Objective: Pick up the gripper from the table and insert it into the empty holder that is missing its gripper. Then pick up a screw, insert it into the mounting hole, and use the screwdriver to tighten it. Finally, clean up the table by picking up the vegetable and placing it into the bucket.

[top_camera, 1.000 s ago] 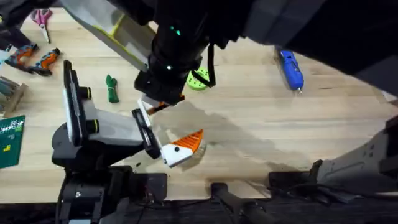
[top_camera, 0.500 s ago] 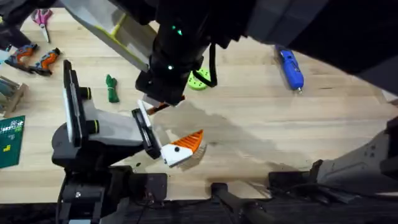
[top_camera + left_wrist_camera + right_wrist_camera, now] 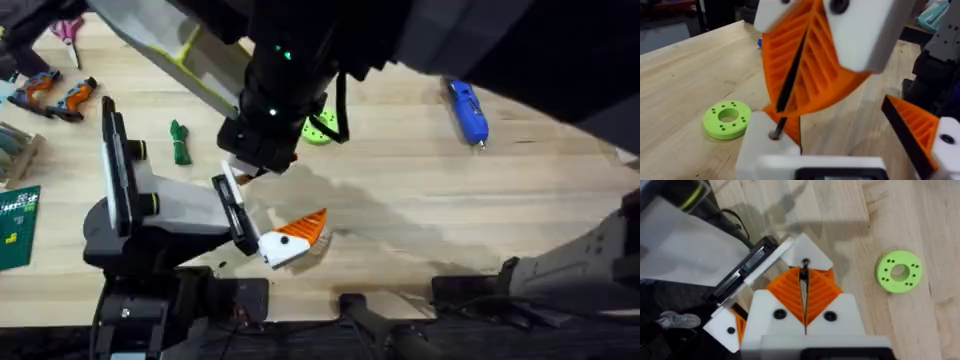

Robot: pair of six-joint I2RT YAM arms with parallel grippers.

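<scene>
Orange pads of your right gripper (image 3: 804, 305) sit pinched together on a thin black screw (image 3: 804, 280), head poking out far of the tips. Across the last second almost nothing has moved; the arm has only settled over the white holder (image 3: 767, 137). Screw tip looks at the mounting hole, so insertion is underway, not done. Left gripper (image 3: 285, 240): apart, nothing between. Screwdriver (image 3: 466, 110) lies far right, vegetable (image 3: 180, 142) far left, both untouched.
</scene>
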